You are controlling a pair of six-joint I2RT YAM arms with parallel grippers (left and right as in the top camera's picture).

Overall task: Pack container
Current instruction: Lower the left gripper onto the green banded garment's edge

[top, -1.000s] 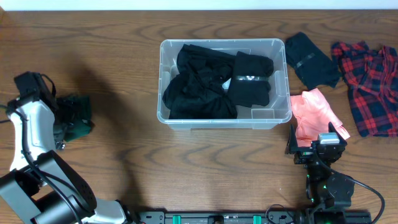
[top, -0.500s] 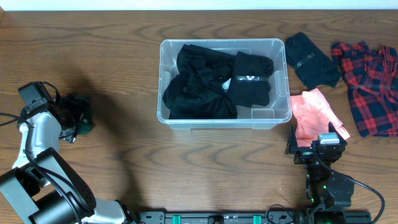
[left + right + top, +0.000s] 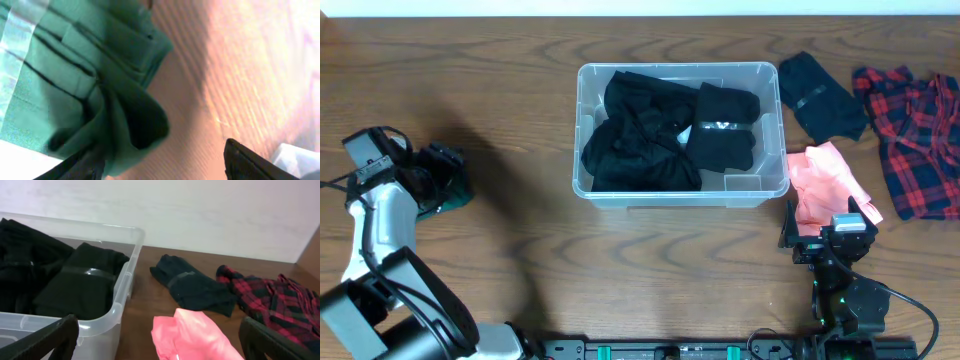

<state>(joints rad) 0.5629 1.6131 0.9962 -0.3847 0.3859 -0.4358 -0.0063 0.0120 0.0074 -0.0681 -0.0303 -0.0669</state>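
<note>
A: Where does the container lie?
B: In the middle of the table, mouth up. Its long axis runs left to right in the overhead view, with black clothes inside.
A: And the right claw?
B: Spread wide, holding nothing, near the container's right front corner, by a pink cloth.
A: The left claw?
B: Well apart to the left, fingers spread at a folded green cloth.

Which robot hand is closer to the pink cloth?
Right. The right gripper sits right beside the pink cloth; the left gripper is far across the table, at the green cloth.
</note>
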